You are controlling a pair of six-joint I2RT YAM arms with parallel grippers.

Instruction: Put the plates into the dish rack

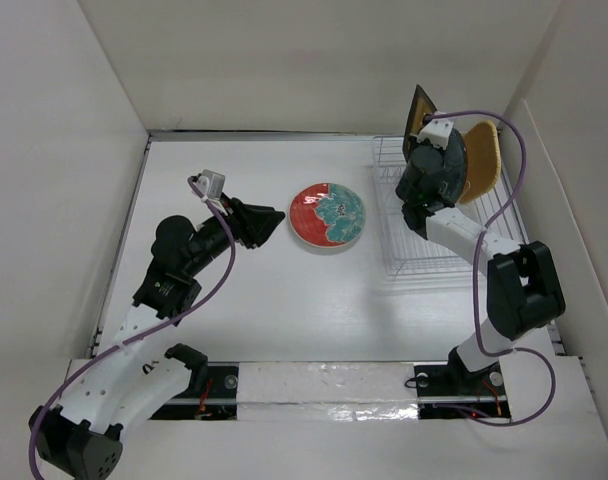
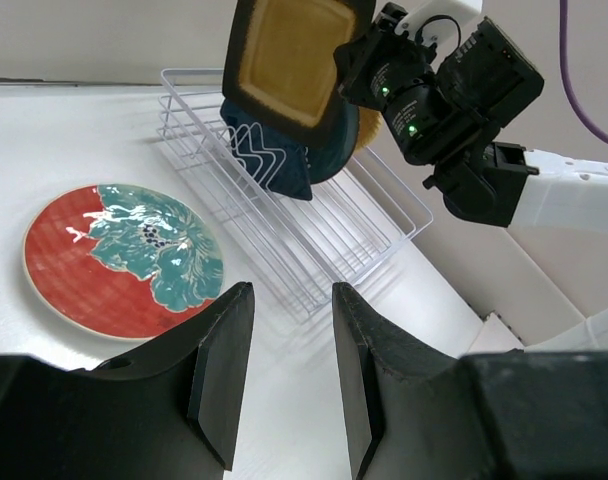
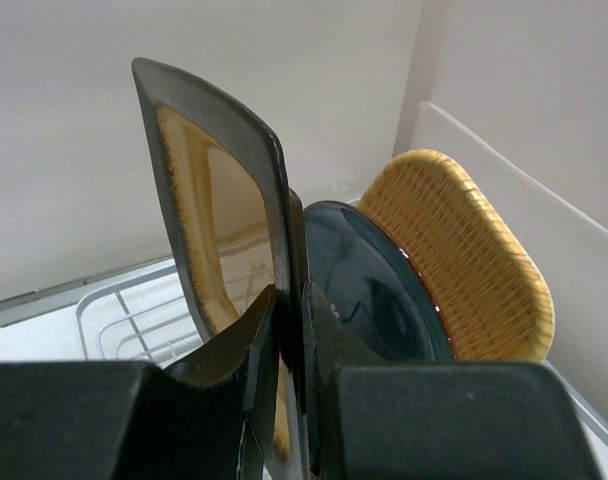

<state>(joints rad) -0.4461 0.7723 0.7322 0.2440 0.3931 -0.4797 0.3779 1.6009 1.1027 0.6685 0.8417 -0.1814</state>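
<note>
While the right gripper (image 3: pixel 290 300) pinches the dark-rimmed square plate (image 3: pixel 214 220) over the rack (image 1: pixel 424 255), the left gripper (image 2: pixel 291 300) hangs half-open. It's empty!

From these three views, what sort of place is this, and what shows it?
Probably a robot test cell, not a kitchen: white walls box in a white table, the left arm and right arm are bolted at its edge, and a dish rack holds plates.

We see a white tabletop (image 1: pixel 284 310) enclosed by three white panels: a back wall (image 1: pixel 314 60), a left side wall (image 1: pixel 54 150) and a right side wall (image 1: pixel 584 220). A glossy, wrinkled white strip (image 1: pixel 324 385) runs along the tabletop's near edge. A dark seam (image 1: pixel 254 132) marks the joint between back wall and tabletop.
</note>
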